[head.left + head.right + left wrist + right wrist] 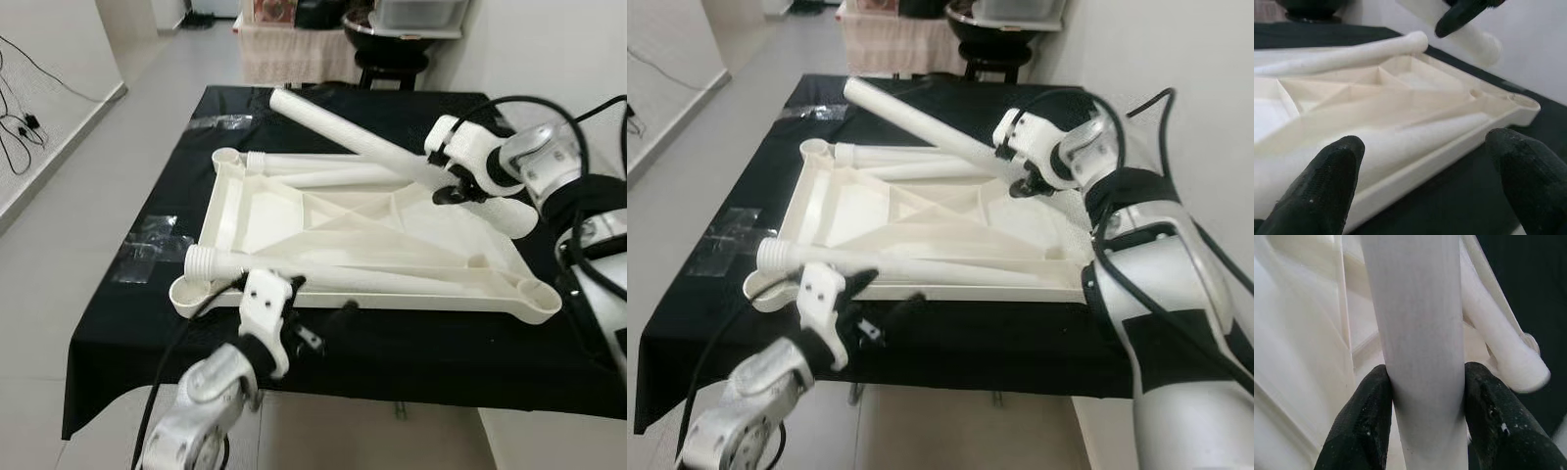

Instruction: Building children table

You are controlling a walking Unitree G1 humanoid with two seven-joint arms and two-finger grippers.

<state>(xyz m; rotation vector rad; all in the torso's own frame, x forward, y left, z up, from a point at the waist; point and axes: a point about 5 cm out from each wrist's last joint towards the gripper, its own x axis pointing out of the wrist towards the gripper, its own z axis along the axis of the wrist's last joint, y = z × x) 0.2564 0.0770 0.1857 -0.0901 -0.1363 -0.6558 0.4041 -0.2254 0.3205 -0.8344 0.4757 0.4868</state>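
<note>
Two silver arms reach over the black-draped table (118, 333). At centre frame lies the upturned white tabletop (294, 220), three loose legs in its hollow. Right gripper (1422, 404) — upper right — clamps a raised table leg (372, 147). Left gripper (1427, 164) hovers spread wide at the near edge.

The left pincer (312, 315) covers part of the tray's (235, 211) near rim. The lifted leg's (1418, 323) ends run past the right wrist view's edges. Far objects beyond the counter (411, 352) are partly cropped, yet identifiable.
</note>
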